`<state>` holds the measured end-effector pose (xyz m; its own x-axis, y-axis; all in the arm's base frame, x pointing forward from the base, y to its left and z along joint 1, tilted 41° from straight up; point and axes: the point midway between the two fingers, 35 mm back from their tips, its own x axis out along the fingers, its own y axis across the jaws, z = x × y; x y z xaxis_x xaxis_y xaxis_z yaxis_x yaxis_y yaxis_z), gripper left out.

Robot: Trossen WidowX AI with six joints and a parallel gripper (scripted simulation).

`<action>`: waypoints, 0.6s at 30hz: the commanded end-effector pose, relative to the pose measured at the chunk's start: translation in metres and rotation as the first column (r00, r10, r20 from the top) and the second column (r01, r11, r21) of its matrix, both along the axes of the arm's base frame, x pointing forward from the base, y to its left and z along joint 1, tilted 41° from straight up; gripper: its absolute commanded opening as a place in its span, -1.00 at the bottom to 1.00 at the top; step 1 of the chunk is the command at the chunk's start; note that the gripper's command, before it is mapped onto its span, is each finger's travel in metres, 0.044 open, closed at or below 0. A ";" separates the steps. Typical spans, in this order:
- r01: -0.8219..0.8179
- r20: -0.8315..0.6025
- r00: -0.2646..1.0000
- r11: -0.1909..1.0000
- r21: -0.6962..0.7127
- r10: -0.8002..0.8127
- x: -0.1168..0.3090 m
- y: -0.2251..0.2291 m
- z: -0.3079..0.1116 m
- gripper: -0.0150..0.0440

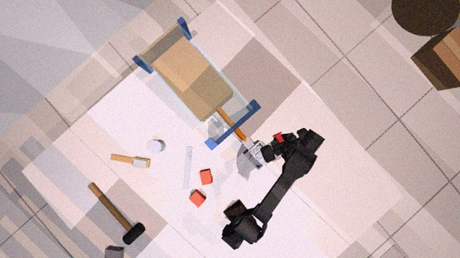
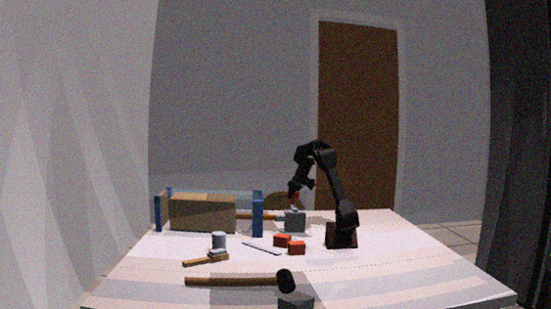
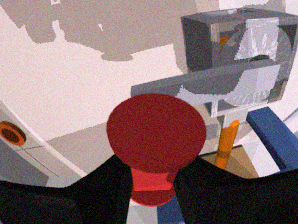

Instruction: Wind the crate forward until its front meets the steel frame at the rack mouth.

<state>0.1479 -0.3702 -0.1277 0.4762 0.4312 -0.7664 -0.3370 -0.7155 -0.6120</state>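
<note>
My gripper point(image 1: 278, 137) point(image 2: 292, 195) point(image 3: 150, 147) is shut on the red knob of the winch handle. The handle's grey arm point(image 3: 165, 85) reaches from the knob to above the grey winch point(image 1: 256, 155) point(image 2: 295, 222) point(image 3: 195, 47); whether its key is fully seated in the hole is hidden. The tan crate point(image 1: 193, 68) point(image 2: 202, 214) sits flat inside the clear-panelled cubby. An orange strap point(image 1: 228, 121) point(image 2: 250, 217) point(image 3: 227, 147) runs from the crate's front under the blue frame point(image 1: 238, 125) point(image 2: 257, 215) point(image 3: 272, 136) to the winch. A gap shows between crate front and frame.
Two red blocks point(image 1: 206, 177) point(image 1: 197, 198), a pale flat bar point(image 1: 187, 167), a grey cylinder point(image 1: 155, 145) and a wooden-handled brush point(image 1: 122, 157) lie beside the cubby and winch. A mallet point(image 1: 110, 208) and a grey block point(image 1: 114, 255) lie farther off.
</note>
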 end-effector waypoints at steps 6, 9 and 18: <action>-0.028 0.055 0.998 1.000 -0.009 0.028 0.030 0.004 0.004 -0.49; -0.028 0.055 0.998 1.000 -0.009 0.028 0.030 0.004 0.004 -0.49; -0.028 0.056 0.998 1.000 -0.009 0.028 0.040 0.006 0.007 -0.49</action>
